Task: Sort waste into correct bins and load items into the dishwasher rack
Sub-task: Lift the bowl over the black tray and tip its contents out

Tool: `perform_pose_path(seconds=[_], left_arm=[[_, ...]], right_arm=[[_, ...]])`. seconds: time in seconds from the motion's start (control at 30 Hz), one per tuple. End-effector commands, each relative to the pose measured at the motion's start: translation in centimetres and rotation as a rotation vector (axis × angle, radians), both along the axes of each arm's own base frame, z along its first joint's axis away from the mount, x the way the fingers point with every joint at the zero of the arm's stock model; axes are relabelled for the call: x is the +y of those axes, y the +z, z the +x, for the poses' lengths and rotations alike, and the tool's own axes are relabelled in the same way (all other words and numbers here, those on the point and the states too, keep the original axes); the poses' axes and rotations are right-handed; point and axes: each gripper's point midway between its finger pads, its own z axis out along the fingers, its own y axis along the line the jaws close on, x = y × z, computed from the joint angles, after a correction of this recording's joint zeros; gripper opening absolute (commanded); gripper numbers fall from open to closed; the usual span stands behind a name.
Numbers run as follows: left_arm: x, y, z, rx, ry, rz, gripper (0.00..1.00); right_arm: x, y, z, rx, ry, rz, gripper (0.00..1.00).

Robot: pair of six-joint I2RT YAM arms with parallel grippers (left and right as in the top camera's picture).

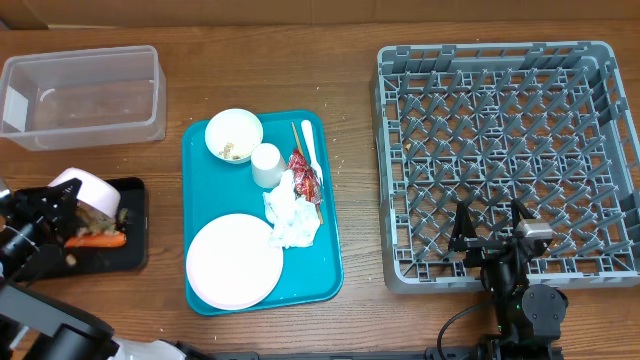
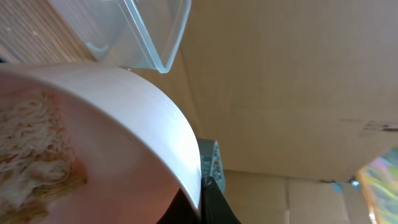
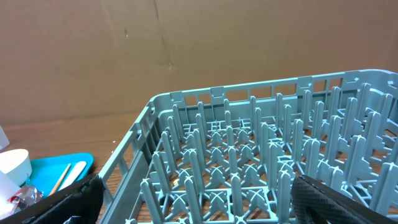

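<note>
- Tipping scraps into the black tray at nine o'clock, the left end effector clamps the tilted pink bowl.
- Right end effector hangs spread wide, empty.

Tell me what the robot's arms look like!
Both arms are mostly black and chunky. The right arm has two thin black fingers, a small silver box on the wrist and a black cable curling from its base. The left arm is black too, with a pale part near the bottom.
</note>
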Motion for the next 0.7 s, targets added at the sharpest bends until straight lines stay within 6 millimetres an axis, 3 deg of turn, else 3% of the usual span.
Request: perform_pose_path(seconds=[0.0,0.17,0.47,0.67], left_arm=[[-0.1,-0.6,0.3,-0.056,-0.017,-0.059,0.04],[0.3,-0.8,0.3,-0.099,-0.013,-0.14,0.04],[2.7,-0.5,-1.4,-0.109,0.075,-0.188,0.04],[2.7,0.2,-1.6,-0.135,0.08,-0.223,0.04]], right_arm=[[-0.2,-0.2,0.0,-0.004,-0.008,-0.007,1.0],[-0.2,-0.2,0.0,-0.004,-0.008,-0.007,1.0],[-0.2,-0.2,0.0,-0.004,-0.008,-0.007,1.0],[-0.2,-0.2,0.0,-0.005,-0.008,-0.007,1.0]])
